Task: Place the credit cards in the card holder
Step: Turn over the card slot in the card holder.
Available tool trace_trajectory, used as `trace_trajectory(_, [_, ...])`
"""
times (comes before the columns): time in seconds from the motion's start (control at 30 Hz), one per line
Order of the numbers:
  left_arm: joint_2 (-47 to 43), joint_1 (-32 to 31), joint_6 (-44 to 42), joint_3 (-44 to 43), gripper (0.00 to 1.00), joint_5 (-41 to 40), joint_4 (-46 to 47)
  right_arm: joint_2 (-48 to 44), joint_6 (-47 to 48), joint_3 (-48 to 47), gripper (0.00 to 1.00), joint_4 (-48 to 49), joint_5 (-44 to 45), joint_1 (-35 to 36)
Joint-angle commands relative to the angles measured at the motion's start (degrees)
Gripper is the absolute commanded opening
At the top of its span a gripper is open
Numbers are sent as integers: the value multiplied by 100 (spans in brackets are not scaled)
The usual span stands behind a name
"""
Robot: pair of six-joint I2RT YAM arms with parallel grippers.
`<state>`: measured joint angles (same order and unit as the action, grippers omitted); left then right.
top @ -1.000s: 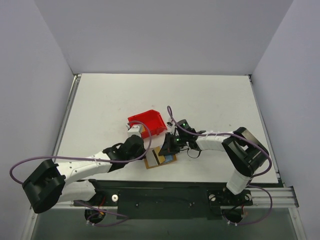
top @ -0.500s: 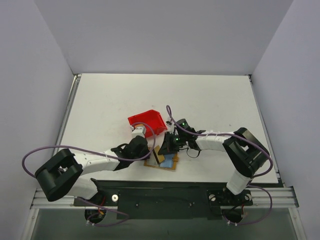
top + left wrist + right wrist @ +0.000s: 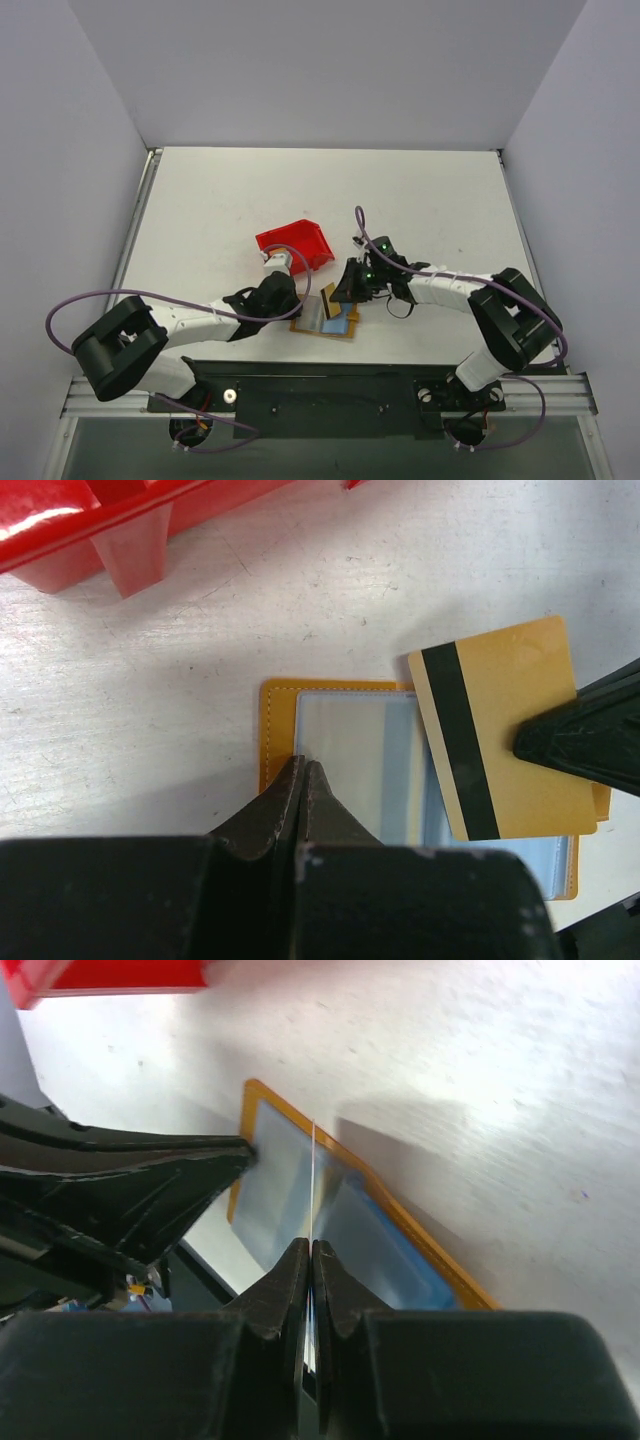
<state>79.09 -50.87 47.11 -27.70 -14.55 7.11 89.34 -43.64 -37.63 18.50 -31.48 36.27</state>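
Card holder (image 3: 275, 730) lies open flat, at 5 o'clock from the red bin (image 3: 295, 245). Left gripper (image 3: 305, 770) has its jaws together, tips down on the clear sleeve; I can't tell if it's nipping any of it. Right gripper (image 3: 311, 1250) is clamped on one card (image 3: 495, 730), over the holder's 3 o'clock half in the left wrist view. I reckon the card is stiff, light and slick, so grip the trailing edge. The holder looks floppy and likely to slide, so pin it.

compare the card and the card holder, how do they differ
The card is gold with a black stripe; the card holder is orange with a light blue panel. The card is gripped by the right gripper; the holder lies open on the table, its panel pinched by the left gripper. The card looks smaller than the open holder. Both are flat rectangles.
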Motion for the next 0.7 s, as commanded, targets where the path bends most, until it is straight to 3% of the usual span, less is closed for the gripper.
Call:
trace_trajectory(0.0, [45, -19, 52, 142, 0, 127, -342, -355, -373, 229, 0, -242, 371, 20])
trace_trajectory(0.33, [-218, -362, 465, 186, 0, -162, -894, -593, -1243, 862, 0, 294, 600, 55])
trace_trajectory(0.67, [-464, -538, 747, 353, 0, -347, -1107, -470, -1270, 853, 0, 347, 529, 134])
